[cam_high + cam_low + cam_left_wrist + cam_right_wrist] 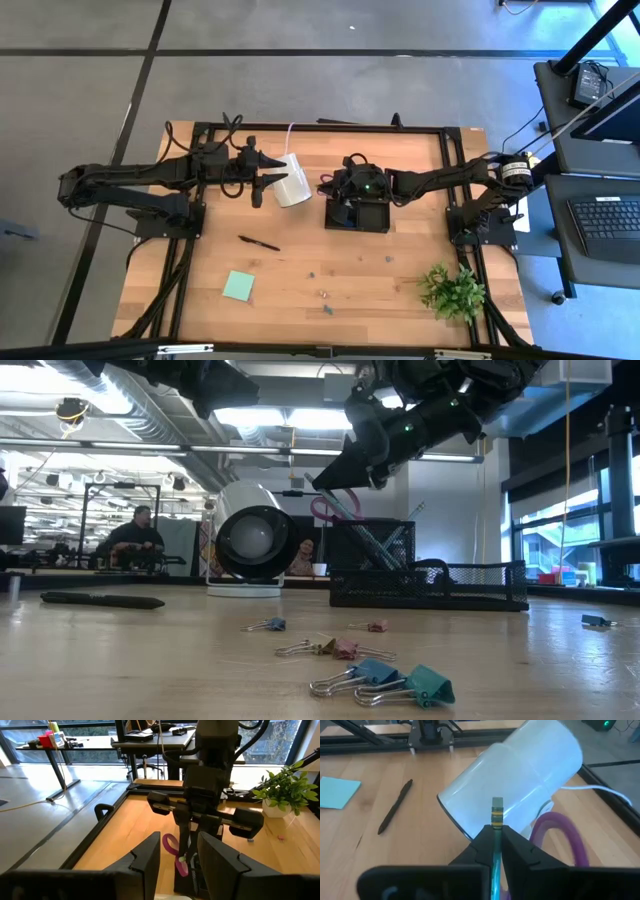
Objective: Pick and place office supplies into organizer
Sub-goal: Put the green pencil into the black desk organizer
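The black mesh organizer sits mid-table, with purple-handled scissors standing in its taller cup. My right gripper hangs over the organizer's left end, shut on a teal pencil. My left gripper is open and holds nothing, level beside the white cylinder. A dark pen, a mint sticky-note pad and small clips lie loose on the table. My right gripper pinches the pencil between its two fingertips, just below the banded ferrule. The pencil slants across the fingers, and its eraser end pokes out past the tips. The fingers slant down toward the table's left. The rest of the pencil runs down to the organizer's cup.
The white cylinder lies on its side just left of the organizer, close in front of my right gripper. A potted plant stands near the front right. Black frame rails run along the table's edges. Bare wood lies in front of the organizer.
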### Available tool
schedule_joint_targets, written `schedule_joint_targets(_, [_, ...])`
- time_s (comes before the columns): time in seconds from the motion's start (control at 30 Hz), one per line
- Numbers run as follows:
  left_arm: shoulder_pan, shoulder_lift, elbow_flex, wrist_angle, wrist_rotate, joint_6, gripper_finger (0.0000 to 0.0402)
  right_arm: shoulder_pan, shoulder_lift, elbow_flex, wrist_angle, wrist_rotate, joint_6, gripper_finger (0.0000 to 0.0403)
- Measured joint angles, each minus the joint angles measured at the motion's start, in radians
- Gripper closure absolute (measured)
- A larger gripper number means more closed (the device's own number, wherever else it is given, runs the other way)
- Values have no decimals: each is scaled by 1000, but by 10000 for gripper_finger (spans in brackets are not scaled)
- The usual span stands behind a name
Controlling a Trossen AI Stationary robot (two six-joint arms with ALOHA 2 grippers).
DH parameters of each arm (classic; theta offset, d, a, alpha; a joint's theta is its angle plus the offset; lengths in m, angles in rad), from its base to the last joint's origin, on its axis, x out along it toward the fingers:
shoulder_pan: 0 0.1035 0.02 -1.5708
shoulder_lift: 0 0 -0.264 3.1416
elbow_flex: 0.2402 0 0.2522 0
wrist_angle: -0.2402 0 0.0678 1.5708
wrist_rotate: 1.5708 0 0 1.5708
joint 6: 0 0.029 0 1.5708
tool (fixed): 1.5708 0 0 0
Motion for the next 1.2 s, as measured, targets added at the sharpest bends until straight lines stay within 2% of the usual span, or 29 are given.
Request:
schedule_joint_targets(0.3, [0,0,0,0,0,0,277,0,46,1,56,1,-15,371])
schedule_joint_targets(0.57, [0,0,0,0,0,0,277,0,48,1,13,0,-14,355])
schedule_joint_targets(1.0, [0,0,0,0,0,0,276,0,47,1,-8,-2,10,352])
schedule_joint_targets(1.2, [0,0,0,0,0,0,276,0,47,1,-7,-2,8,316])
